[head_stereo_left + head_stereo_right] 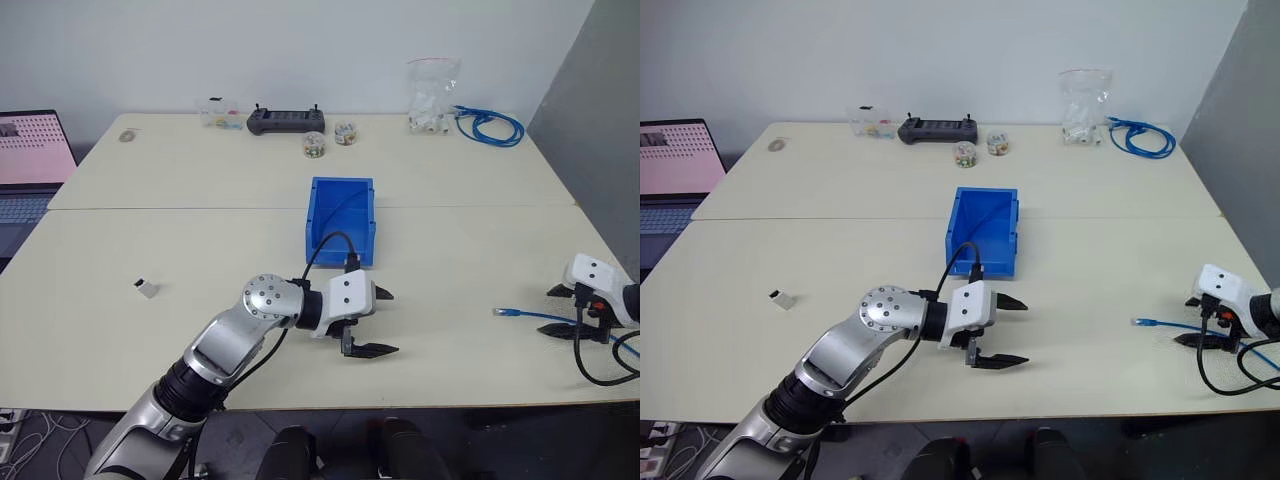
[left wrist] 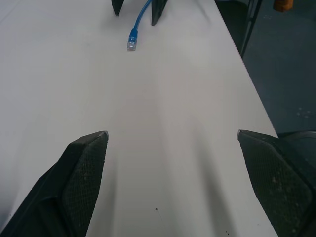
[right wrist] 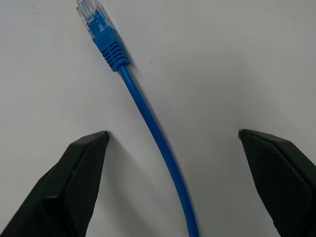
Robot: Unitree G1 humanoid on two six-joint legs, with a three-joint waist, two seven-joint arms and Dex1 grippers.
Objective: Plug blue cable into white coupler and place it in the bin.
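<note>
Fingers of the right gripper (image 3: 173, 143) are spread astride the blue cable (image 3: 148, 118); the left gripper (image 1: 372, 322) is held apart, empty.

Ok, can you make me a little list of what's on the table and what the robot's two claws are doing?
blue cable: lies loose on the table, clear plug at its tip, not plugged in
right gripper: open, fingers on either side of the blue cable, not touching it
left gripper: open, holding nothing, in front of the bin
white coupler: alone on the table's left side, far from the blue cable
bin: middle of the table
back edge: coiled blue cable, clear bag, black controller
</note>
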